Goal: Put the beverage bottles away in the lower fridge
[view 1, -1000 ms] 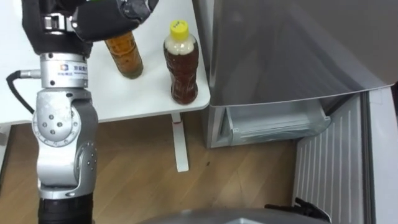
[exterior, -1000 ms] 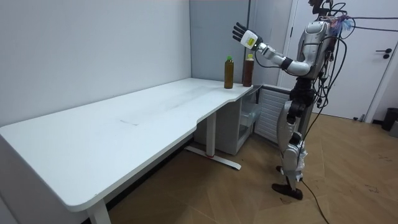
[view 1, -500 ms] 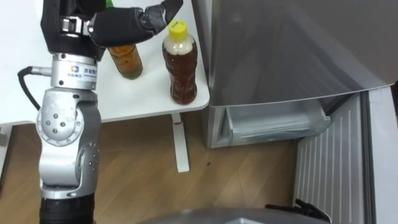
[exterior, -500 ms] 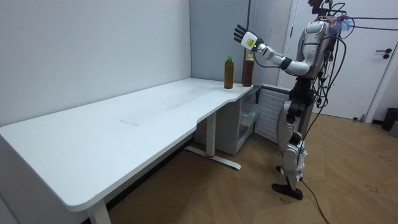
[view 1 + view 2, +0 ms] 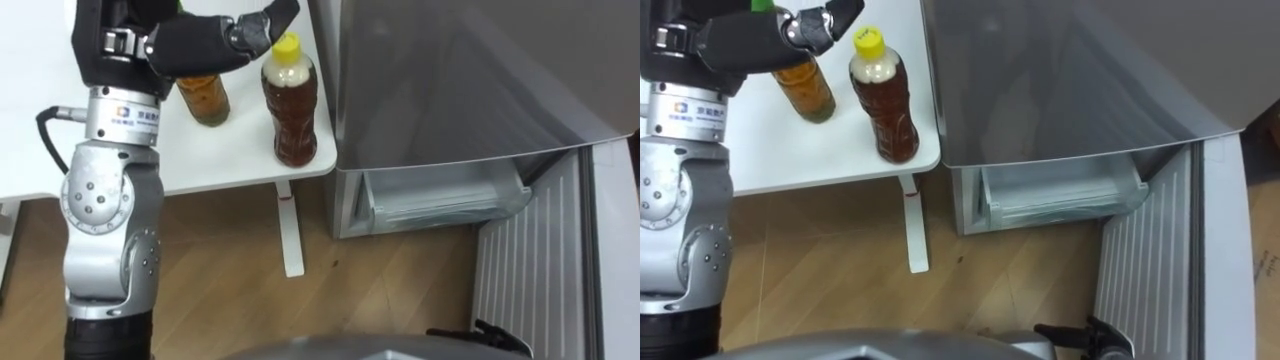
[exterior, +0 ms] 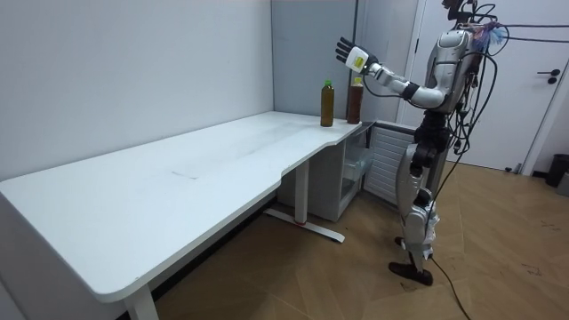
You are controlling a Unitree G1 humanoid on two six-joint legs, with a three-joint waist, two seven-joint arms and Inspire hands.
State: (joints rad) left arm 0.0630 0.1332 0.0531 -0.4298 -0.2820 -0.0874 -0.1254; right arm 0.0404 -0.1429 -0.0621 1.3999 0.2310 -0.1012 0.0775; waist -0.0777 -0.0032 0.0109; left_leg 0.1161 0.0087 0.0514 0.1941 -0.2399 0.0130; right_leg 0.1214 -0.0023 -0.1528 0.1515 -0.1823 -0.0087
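Two drink bottles stand at the right end of the white table (image 5: 240, 160). One has a yellow cap and dark tea (image 5: 291, 100); the other holds amber liquid (image 5: 203, 95) and stands to its left. My left hand (image 5: 200, 42) is raised above the amber bottle and hides its top. The hand is open, and its fingertips are still above and short of the yellow cap, without closing round anything. In the room view I stand at the table's end beside the fridge, left hand (image 6: 345, 49) held above the bottles (image 6: 327, 104).
The grey fridge (image 5: 450, 80) stands right against the table's edge. Its lower door hangs open, showing a clear drawer inside (image 5: 445, 200) and a ribbed inner panel (image 5: 530, 270). Wooden floor and a white table leg (image 5: 290, 235) lie below.
My left hand has shifted right toward the yellow cap. The bottles and fridge have not moved.
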